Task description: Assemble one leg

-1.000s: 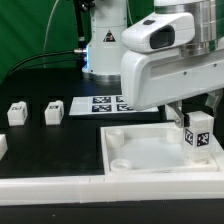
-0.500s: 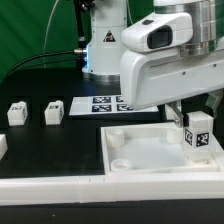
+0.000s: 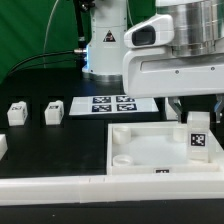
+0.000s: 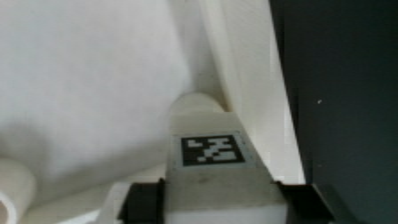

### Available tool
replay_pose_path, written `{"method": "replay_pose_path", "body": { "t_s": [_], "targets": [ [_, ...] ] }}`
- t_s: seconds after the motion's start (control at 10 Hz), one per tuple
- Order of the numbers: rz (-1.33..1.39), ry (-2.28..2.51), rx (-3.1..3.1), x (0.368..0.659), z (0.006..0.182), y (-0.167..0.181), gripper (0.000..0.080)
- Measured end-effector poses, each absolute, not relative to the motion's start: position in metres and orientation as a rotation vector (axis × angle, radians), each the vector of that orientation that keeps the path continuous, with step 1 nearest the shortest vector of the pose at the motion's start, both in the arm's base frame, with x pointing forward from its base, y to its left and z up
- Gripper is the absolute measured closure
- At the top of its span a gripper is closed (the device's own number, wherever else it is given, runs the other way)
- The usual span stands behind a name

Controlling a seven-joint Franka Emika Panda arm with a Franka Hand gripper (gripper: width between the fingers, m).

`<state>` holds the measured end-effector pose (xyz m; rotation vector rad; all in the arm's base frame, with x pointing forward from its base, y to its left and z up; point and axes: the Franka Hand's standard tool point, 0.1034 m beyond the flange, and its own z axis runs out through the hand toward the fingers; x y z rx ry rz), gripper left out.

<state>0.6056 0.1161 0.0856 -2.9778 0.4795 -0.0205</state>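
A white leg [image 3: 198, 134] with a black-and-white marker tag stands upright at the right side of the large white tray-like piece [image 3: 135, 160]. My gripper [image 3: 198, 112] is shut on the leg from above. In the wrist view the leg [image 4: 214, 150] lies between my two dark fingertips [image 4: 146, 200], close beside the tray's raised wall [image 4: 240, 80]. I cannot tell whether the leg's lower end sits in a corner socket. Two more legs [image 3: 16, 113] [image 3: 53, 111] lie on the black table at the exterior view's left.
The marker board [image 3: 110, 104] lies behind the tray. A white block [image 3: 2, 146] shows at the left edge. A white rail [image 3: 50, 188] runs along the table's front. The arm's base [image 3: 105, 45] stands at the back.
My gripper and the leg have turned a little. The arm's housing has turned in the picture. A small tag now shows on the tray's front wall.
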Motion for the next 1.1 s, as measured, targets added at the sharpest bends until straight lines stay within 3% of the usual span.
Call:
{"method": "replay_pose_path", "body": {
  "t_s": [0.4,0.8,0.9,1.0,1.1],
  "targets": [
    [0.042,1.217,-2.734,0.6057,0.085,0.1165,0.0505],
    [0.064,1.416,-2.625,0.6061,0.0849,0.1165,0.0505],
    [0.064,1.411,-2.628,0.606,0.0848,0.1169,0.0452],
    [0.062,1.385,-2.641,0.6058,0.0847,0.1173,0.0452],
    [0.058,1.33,-2.668,0.6058,0.0847,0.1174,0.0246]
  ]
}}
